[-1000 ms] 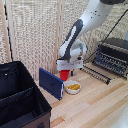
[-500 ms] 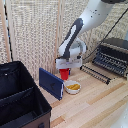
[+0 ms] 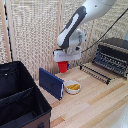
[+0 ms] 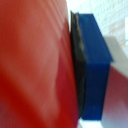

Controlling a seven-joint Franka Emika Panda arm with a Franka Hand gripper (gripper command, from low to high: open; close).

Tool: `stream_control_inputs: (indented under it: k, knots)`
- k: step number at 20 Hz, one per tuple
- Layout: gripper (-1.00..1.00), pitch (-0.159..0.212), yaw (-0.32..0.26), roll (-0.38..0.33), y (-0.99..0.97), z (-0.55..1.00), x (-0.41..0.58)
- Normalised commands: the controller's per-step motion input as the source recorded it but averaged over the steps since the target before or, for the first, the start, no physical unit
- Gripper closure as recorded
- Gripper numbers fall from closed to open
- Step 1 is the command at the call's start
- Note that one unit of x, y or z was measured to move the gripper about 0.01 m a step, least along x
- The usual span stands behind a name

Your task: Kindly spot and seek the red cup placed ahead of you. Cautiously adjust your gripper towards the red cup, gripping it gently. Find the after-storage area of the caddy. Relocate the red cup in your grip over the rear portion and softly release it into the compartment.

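The gripper [image 3: 63, 60] is clamped on the red cup [image 3: 63, 66], holding it in the air behind the white bowl [image 3: 72, 87] and blue panel [image 3: 51, 83], not clearly high enough to clear them toward the caddy [image 3: 20, 102], well apart

Smooth plastic red cup [image 3: 62, 66] — matt fabric caddy [image 3: 30, 107].

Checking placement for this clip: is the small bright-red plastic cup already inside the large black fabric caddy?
No: the small bright-red plastic cup hangs under the white gripper, off to the exterior view's right of the large black fabric caddy.
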Motion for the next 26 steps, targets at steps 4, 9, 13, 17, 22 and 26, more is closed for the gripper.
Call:
stream_control_inputs:
  k: [4,9,13,17,22,26]
  knots:
    - [1.0,0.058,-0.016,0.093,0.12,0.85,0.161]
    - [1.0,0.082,-0.001,0.077,0.3,0.87,0.047]
    - [1.0,0.082,0.0,0.066,0.43,0.87,0.0]
    - [1.0,0.113,0.004,0.036,0.59,0.79,0.0]
    - [1.0,0.089,0.0,0.026,0.76,0.69,0.041]
    - [1.0,0.058,0.0,0.002,0.89,0.52,0.129]
